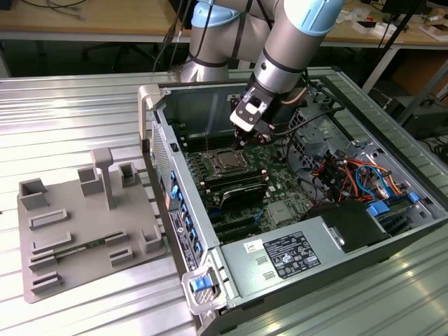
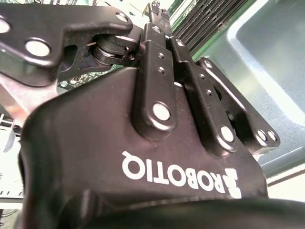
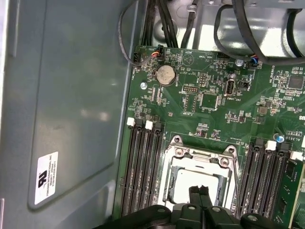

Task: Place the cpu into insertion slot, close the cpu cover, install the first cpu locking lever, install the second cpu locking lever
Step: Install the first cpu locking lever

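My gripper (image 1: 245, 140) hangs inside the open computer case, just above the far edge of the insertion slot (image 1: 225, 162). Its black fingers (image 3: 195, 194) are pressed together with nothing between them, over the slot's middle in the first wrist view. The cpu (image 3: 183, 180) lies in the slot, and its dull silver top shows through the cut-out. The cpu cover (image 3: 202, 151) appears to lie flat around the chip as a silvery frame. I cannot make out how the locking levers stand. In the second wrist view the gripper (image 2: 157, 9) body and its linkages are seen close up.
Long black memory slots (image 3: 143, 167) flank the slot on both sides. Cables (image 1: 350, 175) and a drive bay crowd the case on the exterior view's right, and a power supply (image 1: 287, 255) sits near the front. A grey fixture plate (image 1: 84, 231) with posts lies outside the case.
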{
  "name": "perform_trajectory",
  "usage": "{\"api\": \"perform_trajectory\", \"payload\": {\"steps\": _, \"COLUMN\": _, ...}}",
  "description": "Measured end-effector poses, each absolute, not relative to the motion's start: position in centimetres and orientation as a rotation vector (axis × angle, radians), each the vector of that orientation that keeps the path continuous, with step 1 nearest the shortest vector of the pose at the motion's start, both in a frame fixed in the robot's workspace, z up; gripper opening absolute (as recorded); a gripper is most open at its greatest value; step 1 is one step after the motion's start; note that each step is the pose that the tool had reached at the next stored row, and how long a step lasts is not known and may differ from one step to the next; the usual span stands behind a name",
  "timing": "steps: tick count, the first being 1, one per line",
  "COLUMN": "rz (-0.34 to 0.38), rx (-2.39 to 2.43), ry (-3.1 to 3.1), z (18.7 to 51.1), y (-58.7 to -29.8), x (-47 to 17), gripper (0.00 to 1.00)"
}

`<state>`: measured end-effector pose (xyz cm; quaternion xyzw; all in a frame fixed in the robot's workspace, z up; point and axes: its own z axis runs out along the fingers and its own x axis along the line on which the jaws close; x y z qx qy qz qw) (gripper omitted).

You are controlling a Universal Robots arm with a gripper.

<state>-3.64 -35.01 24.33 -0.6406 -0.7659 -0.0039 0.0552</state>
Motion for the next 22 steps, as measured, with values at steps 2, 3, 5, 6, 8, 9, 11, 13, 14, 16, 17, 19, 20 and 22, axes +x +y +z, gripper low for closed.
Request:
{"api": "perform_trajectory", "payload": {"steps": 2, "rz": -0.010, "rx": -1.926, "ry": -2.340, "z": 24.33, "y": -35.01, "x": -3.64, "gripper": 0.11}}
{"api": "perform_trajectory", "payload": {"steps": 3, "rz": -0.010, "rx": -1.920, "ry": -2.345, "z": 24.34, "y": -35.01, "x": -3.64, "gripper": 0.11}}
{"api": "perform_trajectory", "payload": {"steps": 5, "rz": -0.008, "rx": -1.899, "ry": -2.363, "z": 24.33, "y": -35.01, "x": -3.64, "gripper": 0.11}}
{"api": "perform_trajectory", "payload": {"steps": 6, "rz": -0.008, "rx": -1.887, "ry": -2.372, "z": 24.33, "y": -35.01, "x": -3.64, "gripper": 0.11}}
{"api": "perform_trajectory", "payload": {"steps": 8, "rz": -0.007, "rx": -1.873, "ry": -2.383, "z": 24.33, "y": -35.01, "x": -3.64, "gripper": 0.11}}
{"api": "perform_trajectory", "payload": {"steps": 9, "rz": -0.006, "rx": -1.863, "ry": -2.391, "z": 24.33, "y": -35.01, "x": -3.64, "gripper": 0.11}}
{"api": "perform_trajectory", "payload": {"steps": 11, "rz": -0.005, "rx": -1.848, "ry": -2.403, "z": 24.33, "y": -35.01, "x": -3.64, "gripper": 0.11}}
{"api": "perform_trajectory", "payload": {"steps": 13, "rz": -0.004, "rx": -1.832, "ry": -2.415, "z": 24.33, "y": -35.01, "x": -3.64, "gripper": 0.11}}
{"api": "perform_trajectory", "payload": {"steps": 14, "rz": -0.003, "rx": -1.826, "ry": -2.419, "z": 24.33, "y": -35.01, "x": -3.64, "gripper": 0.11}}
{"api": "perform_trajectory", "payload": {"steps": 16, "rz": -0.003, "rx": -1.815, "ry": -2.428, "z": 24.33, "y": -35.01, "x": -3.64, "gripper": 0.11}}
{"api": "perform_trajectory", "payload": {"steps": 17, "rz": -0.002, "rx": -1.808, "ry": -2.432, "z": 24.33, "y": -35.01, "x": -3.64, "gripper": 0.11}}
{"api": "perform_trajectory", "payload": {"steps": 19, "rz": -0.001, "rx": -1.798, "ry": -2.440, "z": 24.34, "y": -35.01, "x": -3.64, "gripper": 0.11}}
{"api": "perform_trajectory", "payload": {"steps": 20, "rz": -0.001, "rx": -1.788, "ry": -2.448, "z": 24.34, "y": -35.01, "x": -3.64, "gripper": 0.11}}
{"api": "perform_trajectory", "payload": {"steps": 22, "rz": 0.001, "rx": -1.769, "ry": -2.461, "z": 24.33, "y": -35.01, "x": -3.64, "gripper": 0.11}}
